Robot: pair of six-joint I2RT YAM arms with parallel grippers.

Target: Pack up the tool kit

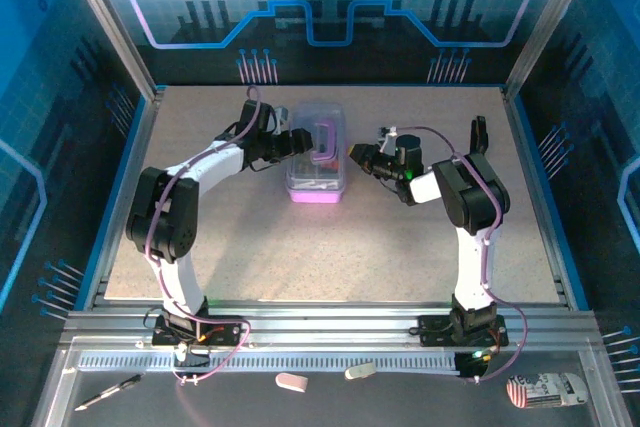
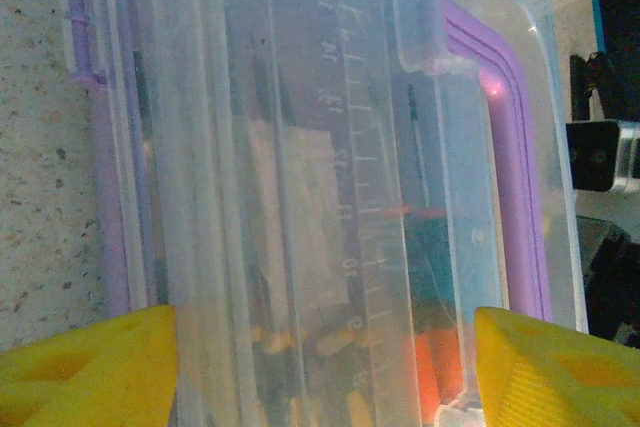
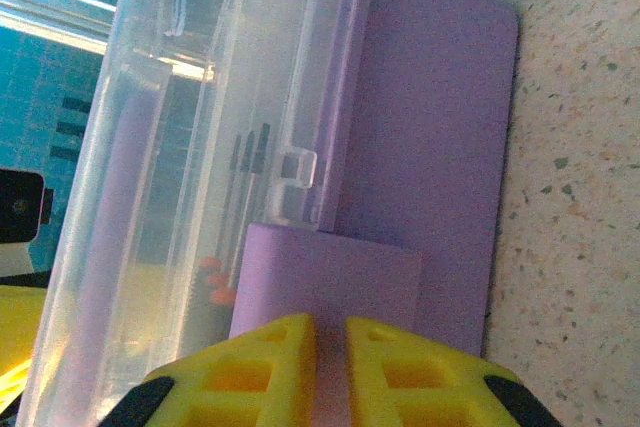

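Observation:
The tool kit case [image 1: 318,152] stands mid-table, with a purple base, a clear lid and a purple handle [image 1: 325,139]. My left gripper [image 1: 293,143] is at its left side. It is open wide in the left wrist view [image 2: 325,347], one yellow fingertip [image 2: 90,362] at each edge of the clear lid [image 2: 300,147]. Screwdrivers with orange [image 2: 440,362] and yellow-black [image 2: 340,342] handles lie inside. My right gripper [image 1: 362,159] is at the case's right side; its fingers [image 3: 330,347] are almost together, tips against the purple latch [image 3: 330,282].
A black oblong object [image 1: 480,134] stands at the back right, beside the right arm. On the front shelf below the table lie a pen [image 1: 108,392], two small erasers [image 1: 292,381] and a packet [image 1: 545,389]. Open tabletop lies in front of the case.

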